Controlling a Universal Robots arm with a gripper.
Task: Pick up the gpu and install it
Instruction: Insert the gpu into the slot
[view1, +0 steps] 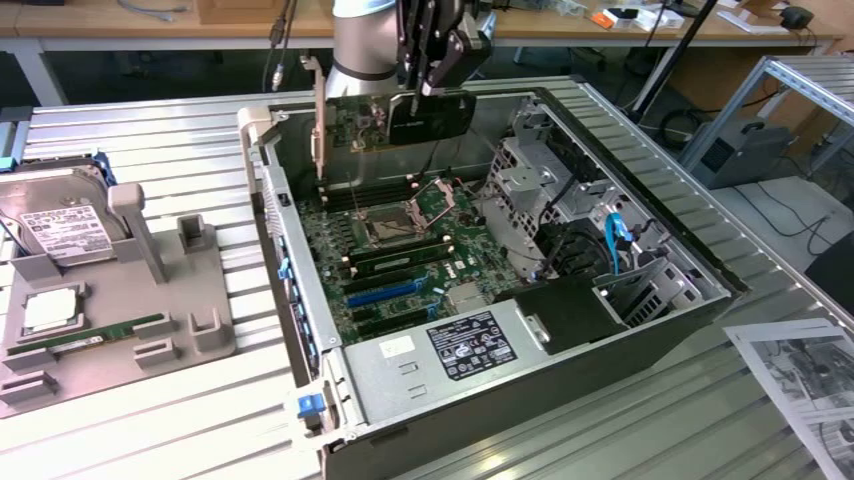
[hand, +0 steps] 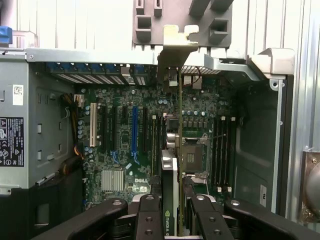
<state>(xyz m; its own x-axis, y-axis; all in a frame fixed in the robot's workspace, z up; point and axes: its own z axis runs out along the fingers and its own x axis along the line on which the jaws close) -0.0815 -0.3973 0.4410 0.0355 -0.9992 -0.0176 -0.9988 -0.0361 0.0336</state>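
The gpu (view1: 400, 120) is a dark card with a silver bracket at its end toward the exterior view's left. It hangs upright in the air above the far part of the open computer case (view1: 300, 290). My gripper (view1: 434, 75) is shut on the card's upper edge. In the wrist view the gpu (hand: 173, 165) appears edge-on between my black fingers (hand: 148, 215), with its bracket (hand: 175, 50) near the case's rear wall. Below it lies the motherboard (hand: 120, 150) with a blue slot (hand: 134, 130) and black slots beside it. The card is clear of the board.
A grey fixture (view1: 200, 330) at the exterior view's left holds a hard drive (view1: 60, 225), a processor (view1: 51, 312) and a green memory stick (view1: 100, 335). Inside the case are a power supply (view1: 454, 350) and a drive cage (view1: 534, 190). Printed sheets (view1: 801, 380) lie at the right.
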